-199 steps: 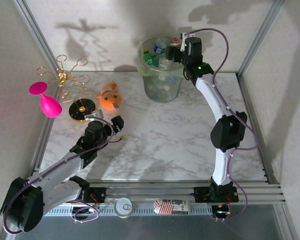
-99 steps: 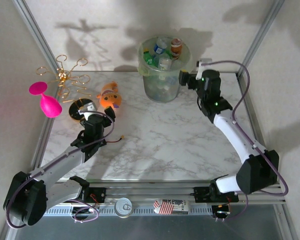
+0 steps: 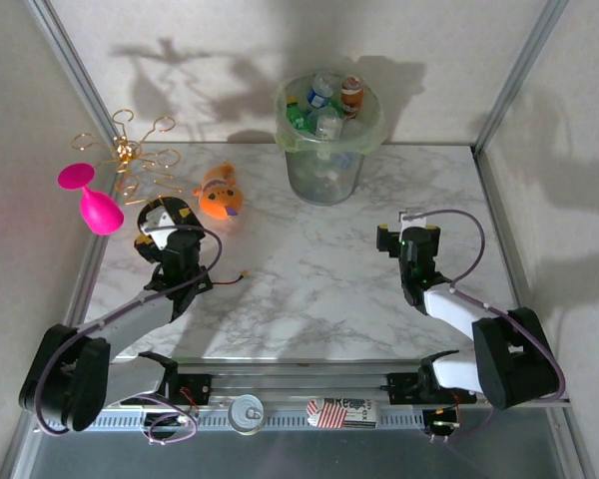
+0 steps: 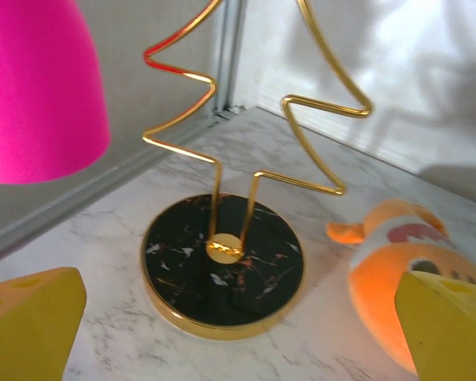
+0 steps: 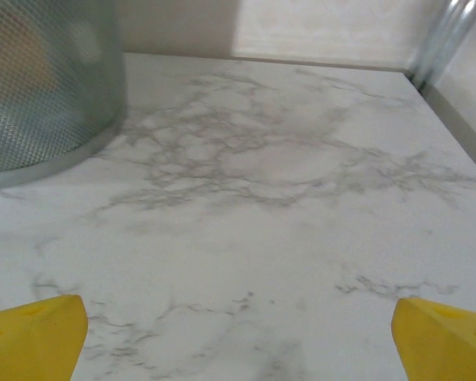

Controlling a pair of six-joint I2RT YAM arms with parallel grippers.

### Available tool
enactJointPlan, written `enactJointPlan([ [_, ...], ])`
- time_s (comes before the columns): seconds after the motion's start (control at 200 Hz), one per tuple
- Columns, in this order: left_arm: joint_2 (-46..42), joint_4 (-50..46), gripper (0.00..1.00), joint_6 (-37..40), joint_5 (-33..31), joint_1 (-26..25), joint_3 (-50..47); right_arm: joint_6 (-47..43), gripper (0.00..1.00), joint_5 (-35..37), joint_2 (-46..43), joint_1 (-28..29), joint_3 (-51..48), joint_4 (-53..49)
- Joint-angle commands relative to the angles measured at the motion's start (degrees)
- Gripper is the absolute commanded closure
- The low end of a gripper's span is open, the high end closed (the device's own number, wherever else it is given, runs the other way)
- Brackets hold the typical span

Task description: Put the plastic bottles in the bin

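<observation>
Bottles (image 3: 324,105) heaped inside upright bin (image 3: 324,178). Bin lies ahead-left of right claw (image 3: 405,238), well apart; farther off, ahead-right of left claw (image 3: 165,216). Right arm judged nearer. Both claws spread wide, nothing gripped. Task judged near complete.

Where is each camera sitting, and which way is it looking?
Top external: high behind the arms, looking down on the table, the bin and both arms, left gripper and right gripper.
Left wrist: on the left arm, facing the gold stand, pink glass and orange plush toy; its yellow fingertips show.
Right wrist: on the right arm, low, looking across the marble with the bin at left; its yellow fingertips show.
Shared: top and right wrist both see the bin.
</observation>
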Motion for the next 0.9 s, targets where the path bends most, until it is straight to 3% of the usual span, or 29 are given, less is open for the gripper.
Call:
enactJointPlan([
  [0.0, 3.49, 10.37, 0.00, 5.52, -3.82, 1.45, -2.11, -1.60, 0.01, 0.89, 4.20, -2.82, -3.33, 16.63],
  [0.09, 6.80, 13.92, 0.00, 6.56, -2.68, 1.73, -2.60, -0.36, 0.01, -1.68, 7.87, -5.77, -5.68, 24.53],
  [0.335, 15.57, 26.68, 0.00, 13.15, -0.90, 1.77, -3.43, -1.15, 0.01, -7.91, 10.86, -10.20, -2.96, 24.31],
  [0.416, 18.54, 30.19, 0.01, 13.98, 1.57, 1.95, -3.94, -1.31, 0.01, -5.39, 13.48, -10.92, -7.66, 37.68],
  [0.491, 21.56, 35.33, 0.00, 15.35, 2.43, 1.93, -5.04, 2.29, 0.01, -8.03, 12.48, -13.93, -8.77, 37.37],
  [0.631, 19.52, 33.31, 0.00, 13.12, 9.99, 4.56, -6.13, 2.95, 0.01, -9.02, 15.31, -14.86, -13.15, 45.97],
  [0.771, 17.66, 38.47, 0.00, 9.98, 14.04, 7.67, -10.43, 3.19, 0.01, -8.65, 14.98, -14.82, -12.89, 44.72],
  [0.896, 17.84, 37.24, 0.00, 9.77, 17.87, 8.84, -9.82, 3.12, 0.01, -8.44, 15.01, -14.83, -12.89, 44.76],
])
